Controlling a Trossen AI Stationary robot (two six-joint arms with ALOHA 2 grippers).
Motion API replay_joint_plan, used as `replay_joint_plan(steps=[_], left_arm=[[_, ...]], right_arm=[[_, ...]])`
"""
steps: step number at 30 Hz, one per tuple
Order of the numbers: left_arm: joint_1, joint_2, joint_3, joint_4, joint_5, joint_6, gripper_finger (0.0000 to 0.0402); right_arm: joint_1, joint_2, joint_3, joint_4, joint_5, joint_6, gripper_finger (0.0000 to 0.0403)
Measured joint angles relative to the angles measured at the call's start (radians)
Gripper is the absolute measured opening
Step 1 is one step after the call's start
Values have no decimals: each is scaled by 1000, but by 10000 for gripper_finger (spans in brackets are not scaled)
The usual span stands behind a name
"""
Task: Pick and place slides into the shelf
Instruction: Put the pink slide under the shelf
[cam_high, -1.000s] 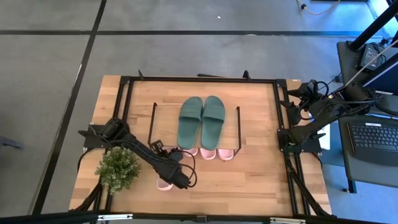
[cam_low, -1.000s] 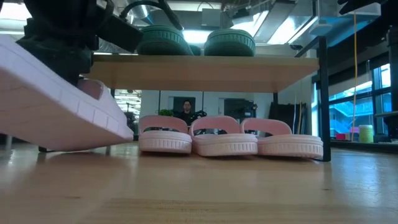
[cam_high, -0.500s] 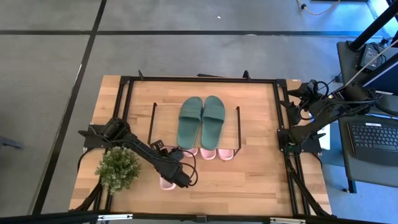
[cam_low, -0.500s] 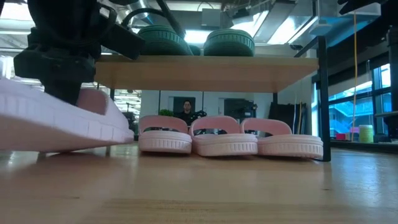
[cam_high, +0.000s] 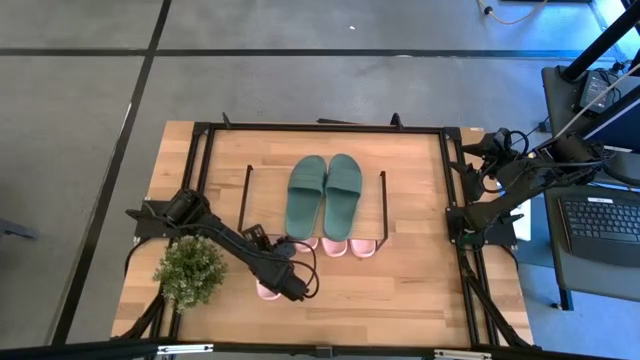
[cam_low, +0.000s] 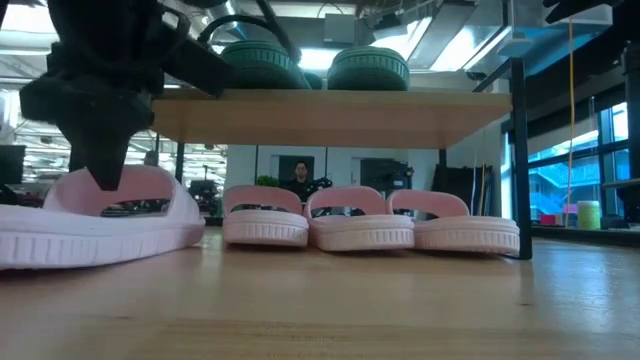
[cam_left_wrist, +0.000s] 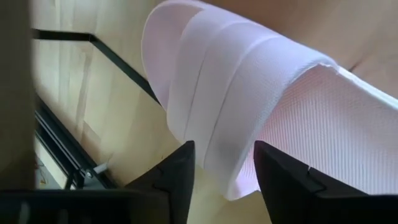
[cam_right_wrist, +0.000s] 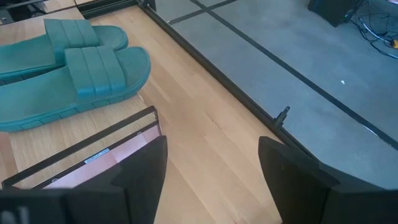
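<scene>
Two dark green slides (cam_high: 323, 193) lie on top of the shelf (cam_low: 330, 118). Three pink slides (cam_low: 365, 222) stand side by side under it on the table. A fourth pink slide (cam_low: 100, 222) lies flat on its sole on the table, near and left of the shelf. My left gripper (cam_left_wrist: 222, 177) is over it, open, pointing down, one finger on each side of its strap. My right gripper (cam_right_wrist: 214, 186) waits open at the table's right edge, by the right arm's frame (cam_high: 468, 222). My left gripper comes from above with its fingers (cam_left_wrist: 177, 171) on either side of the pink slide's strap edge (cam_left_wrist: 224, 143). Whether they touch it I cannot tell. The slide rests flat on the table on its own sole.
A small potted plant (cam_high: 190, 270) stands at the near left, close beside the left arm. Black frame rails (cam_high: 205, 180) run along the table's sides. A person (cam_low: 300, 178) shows far behind the shelf. Bare wood lies in front of the shelf, right of the loose slide.
The pink slide under my left gripper was tilted with one end raised. It has come down and now lies flat on its sole on the table. My left gripper has opened.
</scene>
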Motion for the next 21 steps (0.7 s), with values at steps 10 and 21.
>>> replay_joint_plan(steps=[10,21], left_arm=[[-43,0,96,-17,-4,71,159],[-217,0,212,154,10,103,159]], right_arm=[[0,0,0,0,-1,1,253],[0,0,0,0,-1,29,253]])
